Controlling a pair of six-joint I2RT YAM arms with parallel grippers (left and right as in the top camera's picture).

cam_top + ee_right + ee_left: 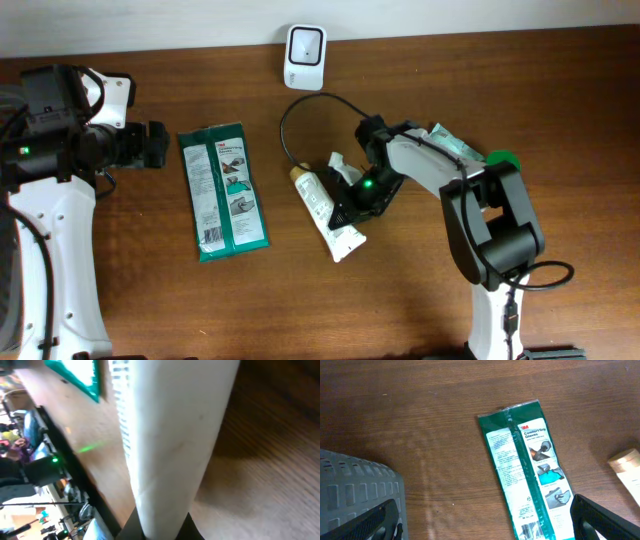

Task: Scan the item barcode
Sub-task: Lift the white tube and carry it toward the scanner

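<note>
lying on the bench [150,290] beside the green glove pack [222,190], the white tube [318,200] is being pinched by the right fingers [348,208]; the left fingers [602,520] are being held wide apart near the pack.

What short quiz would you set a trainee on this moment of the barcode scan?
1. True or false: the left gripper is shut on the green glove packet.
2. What does the right gripper hold? A) the white tube; B) the green packet; C) nothing.
3. Fill the gap: in the overhead view, the packet lies between the left gripper and the ___.

Key: 1 false, its jaws stand open and apart from the packet; 2 A; 3 tube.
</note>
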